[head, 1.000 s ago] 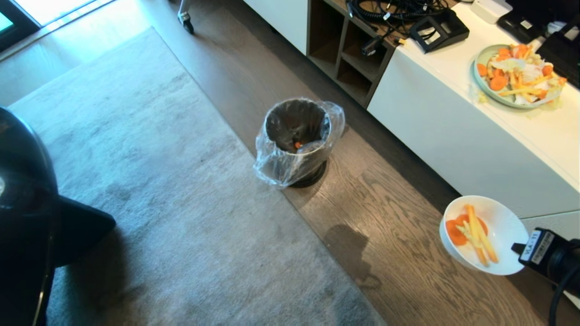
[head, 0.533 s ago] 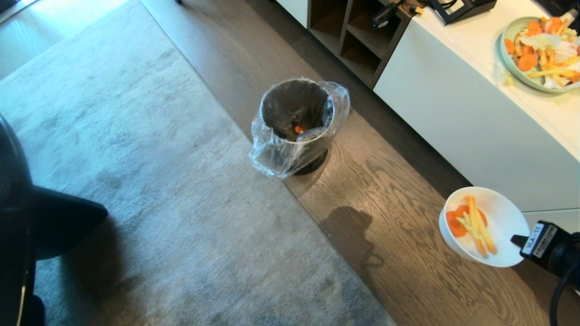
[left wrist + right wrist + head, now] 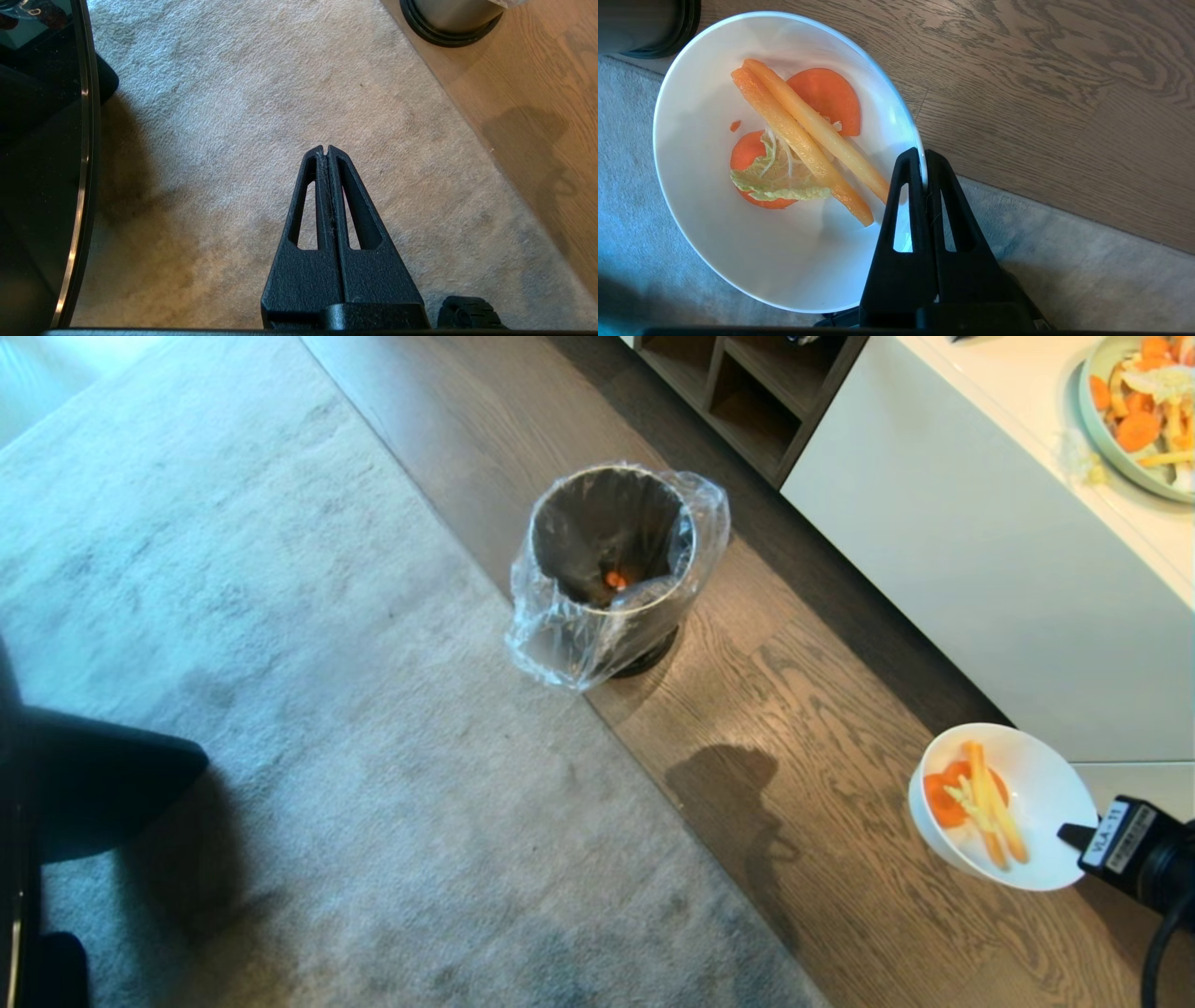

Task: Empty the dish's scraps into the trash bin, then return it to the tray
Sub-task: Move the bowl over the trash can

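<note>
The dish (image 3: 1036, 784) is a white deep bowl held in the air over the wooden floor at the lower right, tilted a little. My right gripper (image 3: 923, 156) is shut on its rim (image 3: 920, 154). In it lie the scraps (image 3: 976, 807): orange slices, two long yellow-orange sticks and a pale green leaf (image 3: 780, 179). The trash bin (image 3: 611, 569), grey with a crinkled clear liner, stands on the floor some way off to the left and further back, one orange piece inside. My left gripper (image 3: 326, 150) hangs shut and empty over the carpet. The tray is out of view.
A white cabinet (image 3: 990, 541) runs along the right, with a pale green plate (image 3: 1134, 406) of more scraps on top and open wooden shelves (image 3: 747, 401) beside it. A grey carpet (image 3: 280, 709) covers the left. A round black glossy tabletop edge (image 3: 84, 163) lies beside the left arm.
The whole head view has shifted: the bin and the cabinet have moved up in the picture as the camera tilted. The dish stays in the right gripper at the lower right.
</note>
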